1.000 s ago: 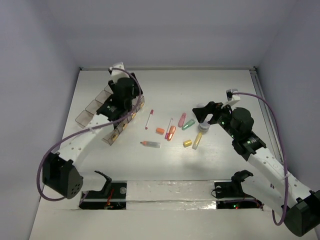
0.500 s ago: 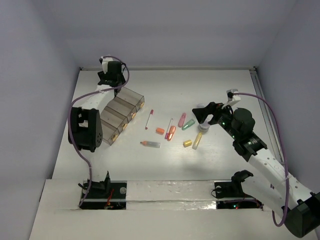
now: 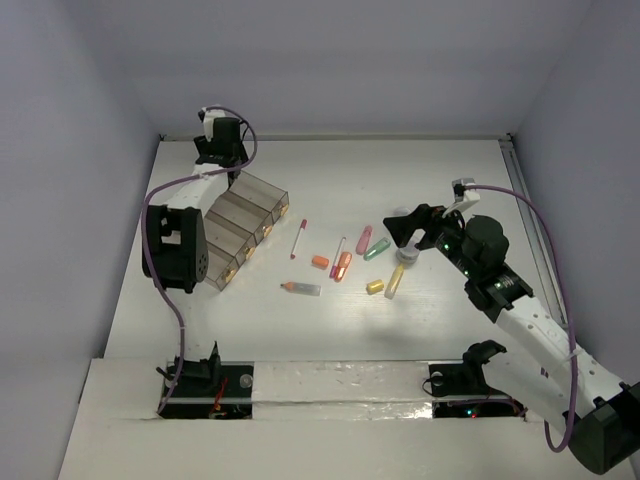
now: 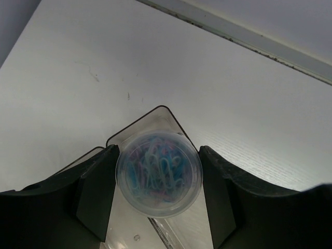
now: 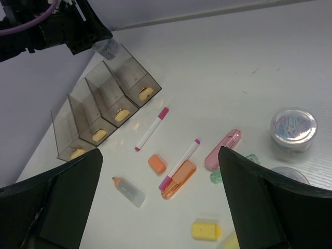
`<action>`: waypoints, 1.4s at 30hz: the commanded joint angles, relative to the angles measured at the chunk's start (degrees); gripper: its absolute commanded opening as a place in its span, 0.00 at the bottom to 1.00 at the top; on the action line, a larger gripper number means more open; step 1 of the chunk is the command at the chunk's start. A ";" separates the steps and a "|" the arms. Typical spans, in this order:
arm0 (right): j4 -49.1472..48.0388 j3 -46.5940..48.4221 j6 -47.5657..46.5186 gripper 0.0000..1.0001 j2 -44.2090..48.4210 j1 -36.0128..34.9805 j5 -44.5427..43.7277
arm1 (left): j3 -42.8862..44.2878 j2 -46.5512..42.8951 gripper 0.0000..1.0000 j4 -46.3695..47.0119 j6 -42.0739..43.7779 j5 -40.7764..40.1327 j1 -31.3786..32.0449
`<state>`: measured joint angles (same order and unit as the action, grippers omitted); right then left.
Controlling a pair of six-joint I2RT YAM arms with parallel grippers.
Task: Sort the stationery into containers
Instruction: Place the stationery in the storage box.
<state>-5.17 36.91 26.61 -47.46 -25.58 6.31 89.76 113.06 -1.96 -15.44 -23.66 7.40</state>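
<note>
Now the left fingers pinch a clip-filled disc above the far end of the end container, having come down there from higher up a second ago, so the drop looks near; the right fingers hang spread over loose stationery.

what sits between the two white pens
In the right wrist view, a small orange block, touching neither the upper pen nor the lower pen.

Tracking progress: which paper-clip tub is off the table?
The tub between the left fingers, above the end box; another tub rests on the table.
</note>
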 commanded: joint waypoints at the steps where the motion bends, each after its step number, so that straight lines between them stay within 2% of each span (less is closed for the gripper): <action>1: -3.18 0.62 0.02 0.99 0.18 -0.34 0.37 | 3.23 1.02 0.30 2.92 1.11 0.46 -0.28; 9: -3.27 0.62 0.02 0.99 -0.26 -0.34 0.29 | 3.41 3.31 0.31 2.75 1.47 -0.42 -0.28; 12: -3.27 0.62 -0.07 0.99 -0.26 -0.34 0.46 | 3.14 4.19 0.37 2.75 1.64 -0.86 -0.28; 14: -3.01 0.71 -0.07 0.99 -0.09 -0.34 0.37 | 3.23 4.54 0.46 2.48 1.82 -1.47 -0.28; 21: -2.74 0.71 -0.33 0.99 0.53 -0.34 -0.07 | 3.85 5.42 0.58 2.22 2.35 -2.18 -0.28; 25: -2.65 0.71 -0.42 0.99 0.70 -0.34 -0.24 | 4.20 4.28 0.77 2.13 2.26 -1.65 -0.28; 30: -2.39 0.80 -0.59 0.99 0.97 -0.34 -0.86 | 4.20 -0.45 0.80 2.22 1.73 -0.77 -0.28; 34: -2.30 0.62 -0.68 0.99 1.49 -0.34 -2.43 | 4.55 -4.77 0.77 2.84 1.56 -0.07 4.19; 37: -1.69 0.36 -0.68 1.00 3.25 -0.34 -5.50 | 5.51 -6.27 0.77 2.49 1.56 1.42 12.35; 38: -1.51 0.27 -0.68 1.00 4.65 -0.34 -5.95 | 5.69 -6.27 0.77 2.48 1.64 1.60 17.34; 42: -0.37 -0.86 -0.77 1.00 10.35 -0.34 -12.19 | 7.45 -3.55 0.78 2.22 -0.28 7.21 27.90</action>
<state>-4.49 36.67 26.55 -41.58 -25.58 -0.12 95.37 110.30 0.08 -14.24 -21.63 27.92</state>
